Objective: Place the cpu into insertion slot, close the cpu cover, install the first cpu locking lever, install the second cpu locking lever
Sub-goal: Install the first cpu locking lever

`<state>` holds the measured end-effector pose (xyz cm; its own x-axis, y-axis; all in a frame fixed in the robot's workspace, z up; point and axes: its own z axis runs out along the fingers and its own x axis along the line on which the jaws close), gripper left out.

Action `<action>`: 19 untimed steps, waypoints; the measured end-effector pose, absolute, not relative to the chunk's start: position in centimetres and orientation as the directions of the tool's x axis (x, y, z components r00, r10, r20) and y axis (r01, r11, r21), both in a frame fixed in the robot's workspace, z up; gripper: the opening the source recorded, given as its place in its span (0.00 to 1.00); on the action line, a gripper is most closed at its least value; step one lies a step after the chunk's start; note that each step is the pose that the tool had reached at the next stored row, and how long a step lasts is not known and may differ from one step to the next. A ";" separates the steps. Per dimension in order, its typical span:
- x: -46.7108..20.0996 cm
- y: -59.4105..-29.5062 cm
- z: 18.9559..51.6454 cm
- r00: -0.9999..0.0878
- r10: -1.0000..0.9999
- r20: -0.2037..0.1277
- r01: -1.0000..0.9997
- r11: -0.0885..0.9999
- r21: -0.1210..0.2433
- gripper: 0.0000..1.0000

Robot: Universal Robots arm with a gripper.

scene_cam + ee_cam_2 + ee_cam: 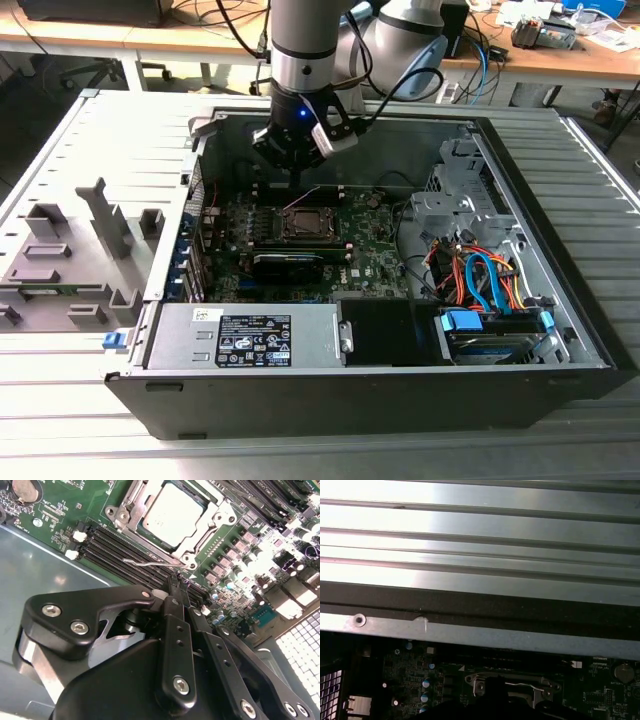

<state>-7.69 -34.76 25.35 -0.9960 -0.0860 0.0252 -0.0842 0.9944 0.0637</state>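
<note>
The cpu (172,514), a flat square chip with a pale silvery-grey top, is sitting in the insertion slot (150,550) on the green board (55,510). The cpu cover (220,517), a thin silvery frame with a square window, is lying down around the chip, its metal showing on all sides of the grey square. A thin wire lever (145,562) is sticking up from the slot's far left corner, out over the long black memory slots (120,555). In the exterior view the slot (303,222) is lying near the middle of the open case (300,400), with the gripper (297,170) hanging just above its far edge. In the second wrist view the gripper (182,597) is showing its black fingers (175,630) pressed together, closed on nothing, the tips pointing at the lever end. The case wall (480,635) is rising close behind the slot, while the board toward the power supply (250,338) is lying more open.
</note>
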 end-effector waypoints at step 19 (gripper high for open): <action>-6.9 -34.8 25.3 -0.996 -0.086 0.025 -0.084 0.995 0.062 0.11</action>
